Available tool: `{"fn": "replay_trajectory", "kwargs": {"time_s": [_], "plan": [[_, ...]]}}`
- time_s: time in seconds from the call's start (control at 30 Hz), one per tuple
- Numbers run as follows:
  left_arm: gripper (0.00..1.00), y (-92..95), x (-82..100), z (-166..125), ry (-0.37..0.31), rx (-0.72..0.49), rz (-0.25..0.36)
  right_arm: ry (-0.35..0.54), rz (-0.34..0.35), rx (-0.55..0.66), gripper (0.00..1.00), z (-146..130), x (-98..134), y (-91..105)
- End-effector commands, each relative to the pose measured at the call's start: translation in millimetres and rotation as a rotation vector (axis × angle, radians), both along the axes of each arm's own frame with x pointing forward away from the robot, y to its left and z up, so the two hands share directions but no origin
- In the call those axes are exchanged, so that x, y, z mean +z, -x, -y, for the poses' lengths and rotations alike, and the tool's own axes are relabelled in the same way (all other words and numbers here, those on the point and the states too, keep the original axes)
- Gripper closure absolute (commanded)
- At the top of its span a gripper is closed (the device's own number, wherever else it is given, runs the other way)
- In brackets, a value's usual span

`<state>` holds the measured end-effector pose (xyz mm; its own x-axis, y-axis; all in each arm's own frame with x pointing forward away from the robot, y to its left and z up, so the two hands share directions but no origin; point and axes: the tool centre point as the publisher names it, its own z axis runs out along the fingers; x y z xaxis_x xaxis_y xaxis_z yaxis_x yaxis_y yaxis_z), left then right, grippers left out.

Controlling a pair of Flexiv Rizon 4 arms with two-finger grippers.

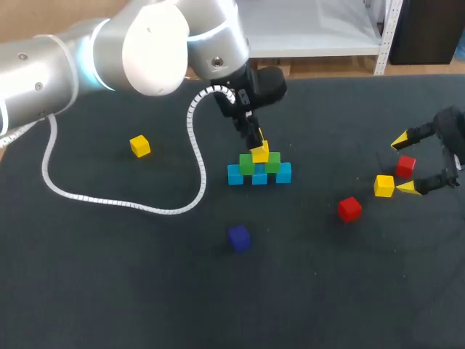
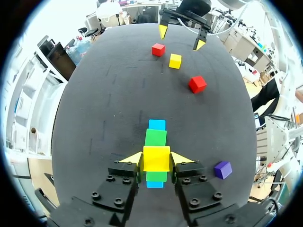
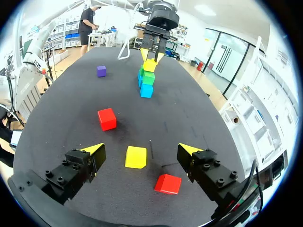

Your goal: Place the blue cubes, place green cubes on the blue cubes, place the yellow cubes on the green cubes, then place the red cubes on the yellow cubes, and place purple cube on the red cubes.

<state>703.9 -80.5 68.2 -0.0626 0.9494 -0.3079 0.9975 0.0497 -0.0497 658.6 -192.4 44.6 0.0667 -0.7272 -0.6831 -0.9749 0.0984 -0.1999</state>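
Three blue cubes (image 1: pixel 259 177) stand in a row mid-table, with two green cubes (image 1: pixel 247 164) on top. My left gripper (image 1: pixel 256 145) is shut on a yellow cube (image 1: pixel 260 153) right at the top of the greens; in the left wrist view that yellow cube (image 2: pixel 156 158) sits between both fingers above the green cubes (image 2: pixel 155 137). My right gripper (image 1: pixel 405 164) stands open at the right, straddling a red cube (image 1: pixel 405 166) and a yellow cube (image 1: pixel 383 185). In the right wrist view that yellow cube (image 3: pixel 136 157) lies between the open fingers and the red cube (image 3: pixel 167 183) nearer the wrist.
A second red cube (image 1: pixel 349 209) lies left of the right gripper. The purple cube (image 1: pixel 238 237) sits in front of the stack. Another yellow cube (image 1: pixel 140 145) is far left. A white coiled cable (image 1: pixel 123 200) trails over the table from the left arm.
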Motion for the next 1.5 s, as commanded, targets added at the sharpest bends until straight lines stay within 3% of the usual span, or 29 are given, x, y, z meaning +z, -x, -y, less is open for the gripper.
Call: {"fn": "replay_trajectory", "kwargs": {"time_s": [0.03,0.9,1.17,1.23,1.33,1.5], "plan": [[0.76,-1.9,0.1,0.7,-0.002,-0.002,-0.003,-0.004,0.002,0.001,0.0,0.1,-0.8,-0.4],[0.67,-1.1,-0.9,1.7,-0.007,0.002,-0.006,-0.004,0.002,0.001,0.0,0.1,-0.8,-0.4],[0.48,-0.7,-1.7,1.1,-0.013,0.004,-0.011,-0.004,0.002,0.001,0.0,0.1,-0.8,-0.4],[0.36,-0.7,-1.7,1.0,-0.014,0.004,-0.011,-0.004,0.002,0.001,0.0,0.1,-0.8,-0.4],[0.02,-0.8,-1.7,0.9,-0.014,0.005,-0.009,-0.004,0.002,0.001,0.0,0.1,-0.8,-0.4],[0.0,-2.1,6.2,-1.7,0.004,0.004,-0.006,-0.004,0.002,0.001,0.0,0.1,-0.8,-0.4]]}}
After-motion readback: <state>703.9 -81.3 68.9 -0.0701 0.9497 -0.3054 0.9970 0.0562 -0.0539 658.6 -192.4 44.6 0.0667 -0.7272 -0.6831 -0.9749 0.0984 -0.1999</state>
